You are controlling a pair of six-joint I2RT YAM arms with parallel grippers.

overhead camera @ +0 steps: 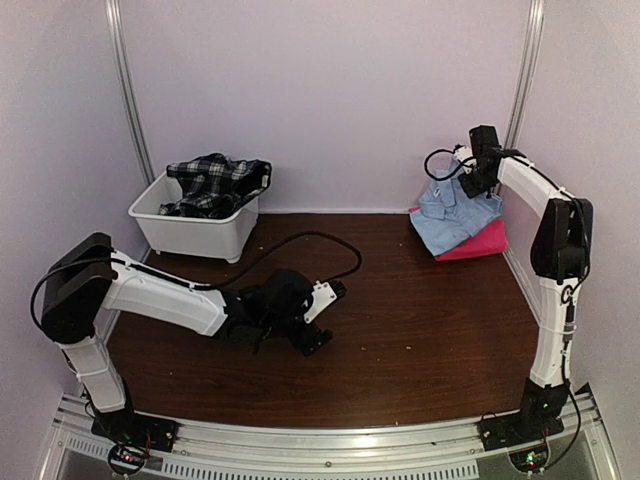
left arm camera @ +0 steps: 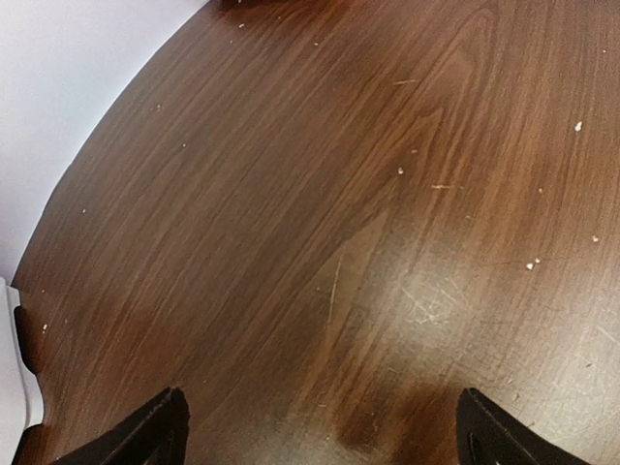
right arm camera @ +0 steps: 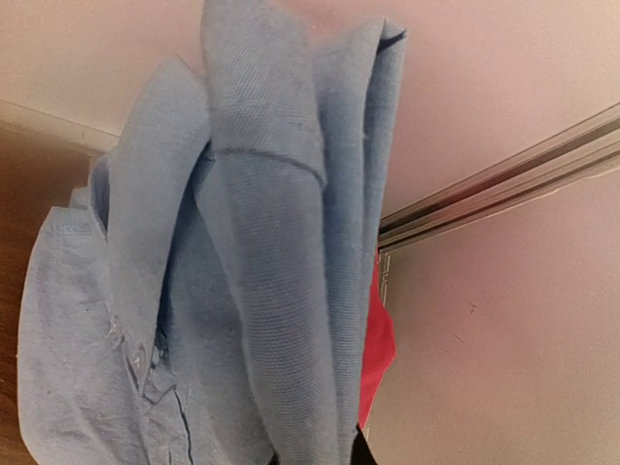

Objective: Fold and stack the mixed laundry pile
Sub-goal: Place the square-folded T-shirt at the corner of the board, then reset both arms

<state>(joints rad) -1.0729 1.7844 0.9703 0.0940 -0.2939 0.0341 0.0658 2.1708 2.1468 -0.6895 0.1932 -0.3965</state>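
Three garments are in sight, none fully visible. Plaid garment (overhead camera: 215, 183) is heaped in the white tub (overhead camera: 190, 228) at the far left corner, draped over the rim with its lower part hidden inside; only the top view has it. Light blue collared shirt (overhead camera: 452, 218) lies at the far right corner on top of the pink-red cloth (overhead camera: 482, 243), which is mostly covered, with just a strip along its near and right edges showing. Right hand (overhead camera: 468, 180) is up at the shirt's far edge, clenched on a raised bunch of the blue fabric. Its tips are too small to make out in the top view. In the right wrist view the bunch fills the middle of the frame and hides them, leaving only a dark scrap at the bottom edge. That view adds a sliver of the pink-red cloth beside the fold and a metal rail (right arm camera: 504, 189) on the wall. Left hand (overhead camera: 320, 316) sits low over the bare middle of the worktop (overhead camera: 430, 320), released, grasping nothing. Left wrist view shows its two dark fingers (left arm camera: 155, 431) cut off at the bottom corners, wide apart, with scuffed wood between. White edge (left arm camera: 8, 387) at that view's left border, cannot tell what it is.
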